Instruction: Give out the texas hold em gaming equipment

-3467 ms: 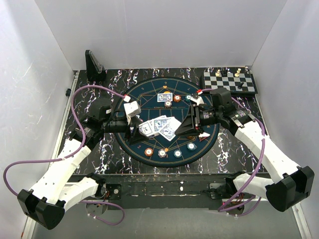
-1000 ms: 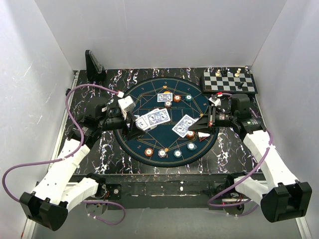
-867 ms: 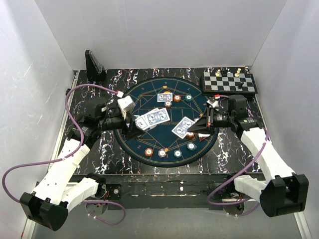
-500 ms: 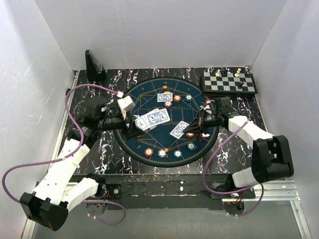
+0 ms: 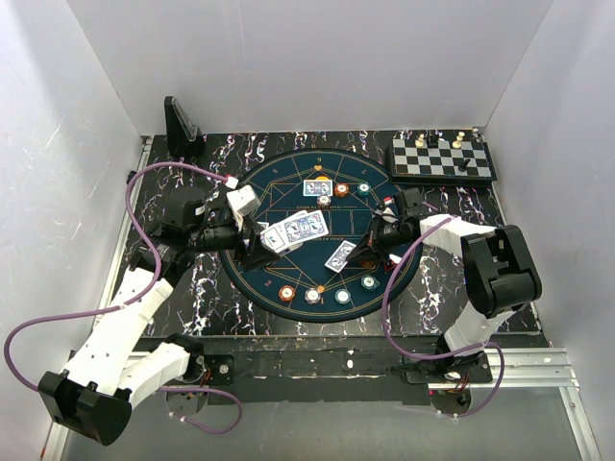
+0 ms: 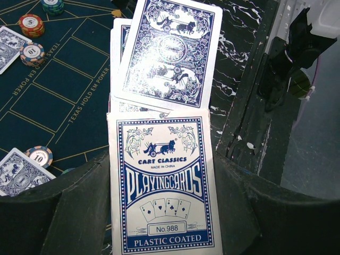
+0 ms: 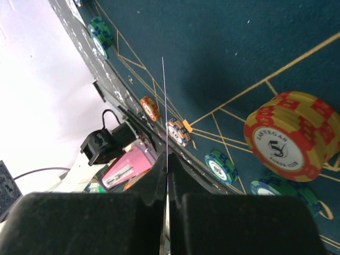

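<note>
My left gripper (image 5: 261,240) is shut on a blue-and-white card pack (image 5: 293,230) over the left of the dark-blue mat (image 5: 288,182). In the left wrist view the pack (image 6: 162,180) sits between my fingers (image 6: 79,202), with loose cards (image 6: 170,53) fanned out of its top. My right gripper (image 5: 370,245) is shut on a single card (image 5: 341,255), low over the mat's near right. The right wrist view shows that card edge-on (image 7: 164,106) in the shut gripper (image 7: 166,164), beside an orange-yellow chip (image 7: 289,138).
Another card (image 5: 318,187) and chips (image 5: 342,189) lie at the mat's far side. A row of chips (image 5: 312,295) lies at its near side. A chessboard (image 5: 442,158) stands back right and a black stand (image 5: 181,125) back left.
My right gripper has swung left and inward over the mat, carrying the single card a little left and nearer from just right of the mat's middle. The left gripper has held still with the pack.
</note>
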Controlling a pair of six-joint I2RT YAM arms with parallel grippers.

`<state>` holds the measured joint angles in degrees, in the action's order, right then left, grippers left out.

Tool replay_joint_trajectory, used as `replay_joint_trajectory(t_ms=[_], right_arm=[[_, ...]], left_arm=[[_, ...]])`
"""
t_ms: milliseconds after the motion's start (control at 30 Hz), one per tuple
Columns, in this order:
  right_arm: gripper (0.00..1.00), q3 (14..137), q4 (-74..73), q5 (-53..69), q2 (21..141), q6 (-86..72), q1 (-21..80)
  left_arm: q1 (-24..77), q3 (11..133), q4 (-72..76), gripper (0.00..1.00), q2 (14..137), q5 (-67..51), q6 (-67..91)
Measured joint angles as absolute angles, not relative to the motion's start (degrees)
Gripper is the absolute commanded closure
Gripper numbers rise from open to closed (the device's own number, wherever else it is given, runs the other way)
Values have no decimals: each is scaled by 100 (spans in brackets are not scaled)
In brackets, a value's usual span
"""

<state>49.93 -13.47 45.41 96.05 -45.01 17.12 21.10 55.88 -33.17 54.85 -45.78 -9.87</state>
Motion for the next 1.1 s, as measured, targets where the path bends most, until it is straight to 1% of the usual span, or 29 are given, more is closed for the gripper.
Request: replay_joint_trajectory(t_ms=[167,200,300,367,433,533,667,733,800,833,900,967,1100], right_arm=[[99,5124,-1511,4187,9616,-4320,1763],[98,5129,-1553,4125,9616,-4300,1780],[90,5131,-1697,4010,9636,-4261,1826],[85,5133,-1793,3948,9649,-4219,1852],[73,5133,-1883,3916,9647,-4195,1868],[60,5133,-2062,3852,9590,-4187,1868],[49,5133,-2316,3756,9260,-4169,1870],[46,5133,-2429,3741,9006,-4169,1876],[39,5168,-2563,3734,8742,-4167,1876],[31,5196,-2620,3736,8611,-4176,1876],[20,5260,-2714,3745,8326,-4211,1876],[17,5317,-2749,3778,8003,-4261,1876],[14,5577,-2751,3997,7380,-4392,1876]], left_arm=[[2110,5588,-3343,100,5485,-4593,-1002],[2110,5588,-3343,100,5485,-4593,-1002],[2110,5588,-3343,100,5485,-4598,-1002],[2110,5588,-3343,100,5485,-4600,-1002],[2110,5588,-3343,100,5485,-4600,-1002],[2110,5588,-3343,100,5485,-4600,-1002],[2110,5588,-3343,100,5483,-4611,-1002],[2110,5588,-3343,100,5483,-4613,-1002],[2110,5588,-3343,100,5483,-4615,-1002],[2110,5588,-3343,100,5483,-4617,-1002],[2110,5588,-3343,100,5483,-4624,-1002],[2110,5588,-3343,100,5483,-4637,-1000],[2110,5588,-3343,100,5478,-4641,-1000]])
